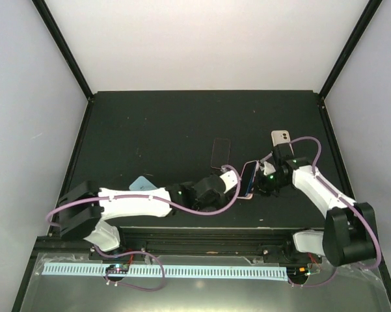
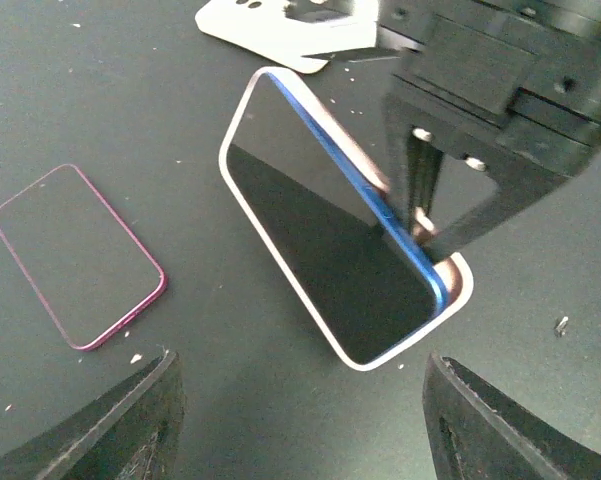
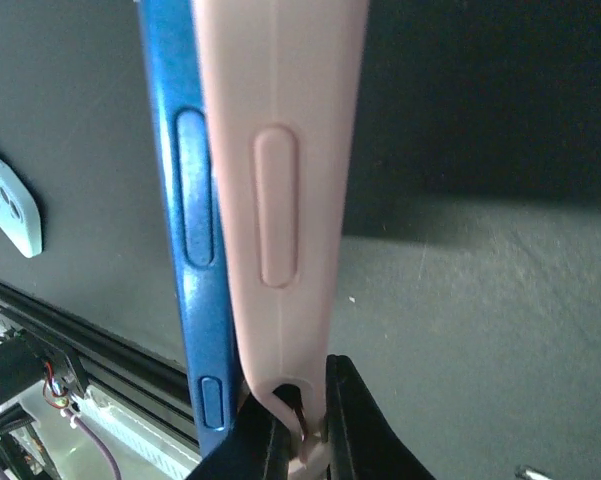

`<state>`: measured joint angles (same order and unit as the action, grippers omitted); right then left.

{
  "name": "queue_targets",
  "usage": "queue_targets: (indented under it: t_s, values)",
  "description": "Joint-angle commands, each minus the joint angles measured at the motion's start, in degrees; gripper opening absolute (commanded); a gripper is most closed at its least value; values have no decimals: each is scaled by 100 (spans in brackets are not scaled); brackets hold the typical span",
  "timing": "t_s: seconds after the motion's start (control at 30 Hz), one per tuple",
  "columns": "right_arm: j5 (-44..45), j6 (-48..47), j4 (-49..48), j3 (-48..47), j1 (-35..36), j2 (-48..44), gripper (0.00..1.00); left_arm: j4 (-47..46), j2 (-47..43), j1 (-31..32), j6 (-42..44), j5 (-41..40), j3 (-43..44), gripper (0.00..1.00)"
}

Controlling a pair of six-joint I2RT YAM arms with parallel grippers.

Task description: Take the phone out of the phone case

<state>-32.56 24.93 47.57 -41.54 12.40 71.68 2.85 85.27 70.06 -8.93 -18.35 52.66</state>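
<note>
Figure, centre-right of the top view: the phone with a blue frame and dark screen [image 2: 320,235] stands tilted on one long edge. It is partly seated in the pale pink silicone phone case [image 3: 295,150], with one long blue side risen clear of the pink lip and the lower corner inside. I cannot tell whether the case touches the black table [image 1: 149,123]. My right gripper [image 3: 300,440] is clamped on the pink lip, with only case material between its fingers. Its black body hides part of the phone's long side in the left wrist view. My left gripper [image 2: 302,385] faces the screen, jaws wide apart and holding nothing. A clear case with a magenta rim [image 2: 75,255] lies flat at left, well apart from the phone. A pale beige case with a camera cut-out [image 1: 281,138] lies beyond the right gripper, toward the upper right. A light blue case [image 1: 141,184] lies beside the left arm.
</note>
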Motion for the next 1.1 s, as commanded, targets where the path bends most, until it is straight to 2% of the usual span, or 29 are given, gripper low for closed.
queue_targets:
  t_s: [0.0, 0.23, 0.67, 1.07]
  values:
    - [-248, -269, -247, -443, -79, 474, 1, -759, 531, 143, 343, -418, 385, 67]
    - [-274, -428, -73, -763, -168, 1110, 1, -1408, 1463, 469, 1029, -1163, 628, 67]
    - [-251, -681, -45, -953, -203, 1776, 1, -2030, 2280, 492, 1184, -1671, 655, 62]
    - [-278, -681, -133, -887, -212, 1817, 1, -1904, 2741, 356, 1231, -1965, 920, 48]
